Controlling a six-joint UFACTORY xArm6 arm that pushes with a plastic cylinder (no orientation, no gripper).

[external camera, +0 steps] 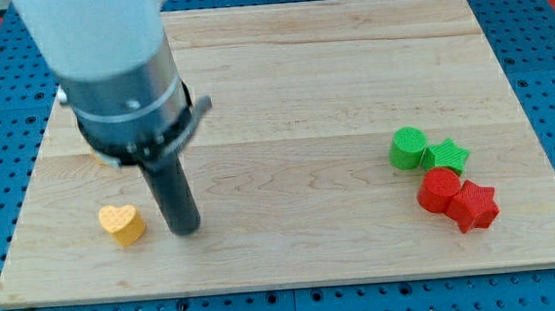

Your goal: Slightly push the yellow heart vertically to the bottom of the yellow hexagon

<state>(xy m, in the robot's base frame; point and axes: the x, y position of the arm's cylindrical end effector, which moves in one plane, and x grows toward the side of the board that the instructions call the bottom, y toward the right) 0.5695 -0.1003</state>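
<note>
The yellow heart [122, 224] lies on the wooden board near the view's bottom left. My tip [185, 229] rests on the board just right of the heart, a small gap between them. A sliver of yellow, likely the yellow hexagon [97, 158], shows above the heart at the left edge of the arm's body, which hides most of it.
A green cylinder [408, 149] and a green star [447, 155] sit together at the view's right. A red cylinder [440, 188] and a red star [474, 206] touch just below them. The board's bottom edge [296, 284] runs close under the heart.
</note>
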